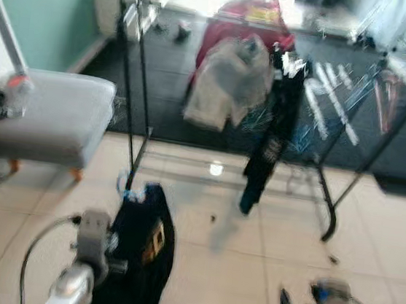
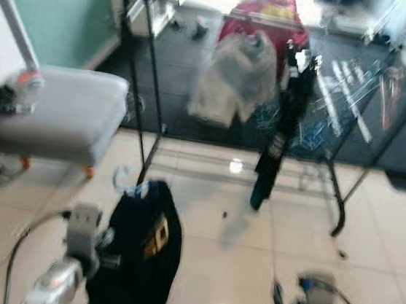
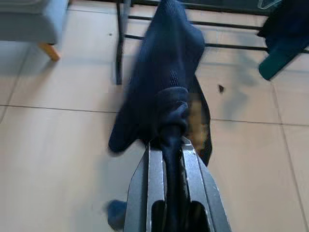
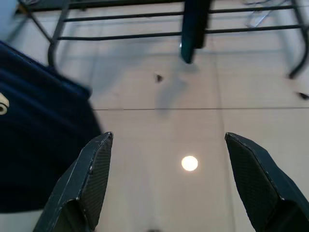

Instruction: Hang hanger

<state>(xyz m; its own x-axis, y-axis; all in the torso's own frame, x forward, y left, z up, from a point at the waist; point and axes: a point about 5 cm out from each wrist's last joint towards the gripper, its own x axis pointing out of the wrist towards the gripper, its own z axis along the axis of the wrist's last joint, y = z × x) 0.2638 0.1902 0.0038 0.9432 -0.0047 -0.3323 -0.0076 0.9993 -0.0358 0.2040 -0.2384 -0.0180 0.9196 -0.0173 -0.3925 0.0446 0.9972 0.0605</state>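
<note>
**Dark garment on its hanger, held short of the rack**

We held a dark navy garment (image 1: 137,251) on a pale blue hanger (image 1: 127,188) low on our left. Our left pincer (image 3: 169,145) was clamped on a fold of the cloth. Our right pincer (image 4: 169,183) hung spread wide, holding nothing. The clothes rack (image 1: 133,85) stood farther off, already carrying clothes. We judged that, gripped by cloth alone, the hanger could slip free before reaching the rail.
</note>
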